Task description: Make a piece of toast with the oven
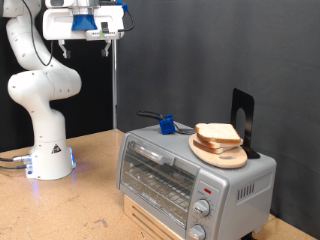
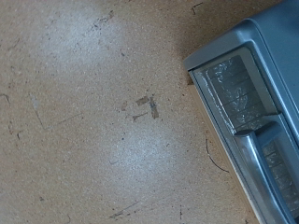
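Observation:
The silver-grey toaster oven (image 1: 190, 178) stands on the wooden table at the exterior view's lower right, with its glass door shut and two knobs at its front right. A stack of pale bread slices lies on a round wooden board (image 1: 222, 156) on top of the oven, and the piece of toast (image 1: 218, 132) is the top slice. My gripper (image 1: 103, 38) hangs high at the exterior view's top left, far above the table and away from the oven, with nothing in it. The wrist view shows no fingers, only the table and one corner of the oven (image 2: 248, 93).
A small blue object (image 1: 167, 124) with a dark handle lies on the oven's top, left of the board. A black stand (image 1: 243, 118) rises behind the bread. The robot's white base (image 1: 50, 150) stands at the left. A thin pole (image 1: 115, 85) stands behind the oven.

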### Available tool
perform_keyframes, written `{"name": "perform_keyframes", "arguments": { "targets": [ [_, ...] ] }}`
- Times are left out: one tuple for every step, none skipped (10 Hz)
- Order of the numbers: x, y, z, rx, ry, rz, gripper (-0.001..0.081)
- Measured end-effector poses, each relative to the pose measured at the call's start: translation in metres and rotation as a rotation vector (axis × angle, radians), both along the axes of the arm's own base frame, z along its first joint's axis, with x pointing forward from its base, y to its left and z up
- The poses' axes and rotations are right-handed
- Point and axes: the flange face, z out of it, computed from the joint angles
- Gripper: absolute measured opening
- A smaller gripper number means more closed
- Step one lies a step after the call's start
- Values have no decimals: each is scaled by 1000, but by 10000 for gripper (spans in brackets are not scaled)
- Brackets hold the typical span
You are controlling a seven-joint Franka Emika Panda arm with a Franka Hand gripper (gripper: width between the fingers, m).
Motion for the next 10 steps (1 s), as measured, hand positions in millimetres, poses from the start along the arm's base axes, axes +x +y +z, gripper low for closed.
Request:
{"name": "perform_keyframes", "arguments": {
  "targets": [
    [1, 2, 2, 46, -10, 49, 806],
    [3, 1, 7, 96, -34, 159, 806],
    [10, -2, 11, 134, -74, 279, 806],
    [21, -6, 8, 147, -108, 394, 806],
    [37, -4, 5, 152, -115, 486, 806],
    [36, -5, 5, 155, -110, 444, 806],
    [33, -3, 6, 182, -119, 443, 806],
    [32, -1, 8, 211, -129, 455, 806],
    [32, 1, 8, 221, -129, 458, 806],
    [36, 2, 6, 217, -136, 455, 806]
  ]
}}
